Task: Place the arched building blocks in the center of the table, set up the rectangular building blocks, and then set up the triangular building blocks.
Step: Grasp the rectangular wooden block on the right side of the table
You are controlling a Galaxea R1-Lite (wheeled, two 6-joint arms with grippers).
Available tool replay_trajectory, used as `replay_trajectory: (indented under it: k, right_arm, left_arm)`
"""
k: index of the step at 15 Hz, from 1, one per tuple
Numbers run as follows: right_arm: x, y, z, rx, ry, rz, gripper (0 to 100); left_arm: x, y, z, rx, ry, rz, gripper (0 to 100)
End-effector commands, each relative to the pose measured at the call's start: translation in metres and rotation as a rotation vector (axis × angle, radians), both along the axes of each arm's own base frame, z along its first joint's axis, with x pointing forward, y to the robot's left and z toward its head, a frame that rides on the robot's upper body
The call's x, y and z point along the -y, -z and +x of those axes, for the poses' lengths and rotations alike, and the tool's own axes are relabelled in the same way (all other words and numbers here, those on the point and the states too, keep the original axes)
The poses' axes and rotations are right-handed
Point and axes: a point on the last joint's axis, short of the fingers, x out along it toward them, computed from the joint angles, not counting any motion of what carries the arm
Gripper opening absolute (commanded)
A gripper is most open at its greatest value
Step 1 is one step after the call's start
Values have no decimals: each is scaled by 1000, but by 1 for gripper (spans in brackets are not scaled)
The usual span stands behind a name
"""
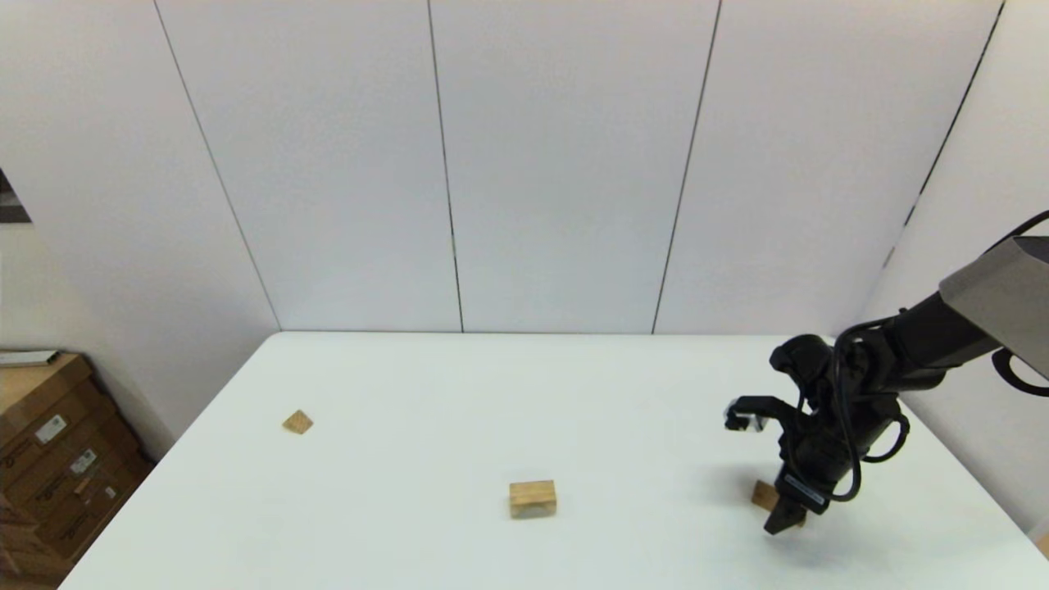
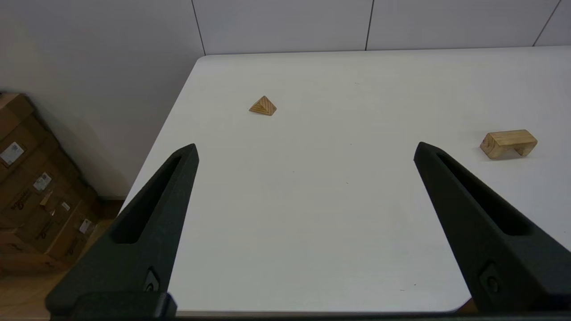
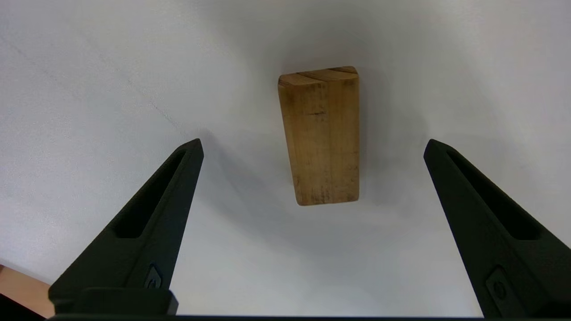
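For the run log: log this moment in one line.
right gripper: open over flat light-brown wooden oblong block | notched light-wood arch block: table centre | left gripper: open, idle

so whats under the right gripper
The rectangular block lies flat on the white table, under the open right gripper and between its fingers, untouched. In the head view the arm covers most of it.

Bright, even overhead light on my counter [image 1: 410, 492], soft shadow pooled beneath my right arm, faint shading around the rectangular block [image 3: 322, 133], no glare, head view slightly soft.
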Motion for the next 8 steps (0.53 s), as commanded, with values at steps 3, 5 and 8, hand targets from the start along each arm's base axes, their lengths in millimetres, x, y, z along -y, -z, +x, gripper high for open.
replay_trajectory:
  k: [3,5,8]
  right_arm:
    - [0,4,0,-12,-6,-12,100]
    - [-1,5,0,-14,-8,-13,100]
    - [-1,6,0,-18,-9,-13,100]
  left_arm:
    - [0,0,0,-2,0,0,100]
    - [0,0,0,-2,0,0,100]
    - [0,0,0,-2,0,0,100]
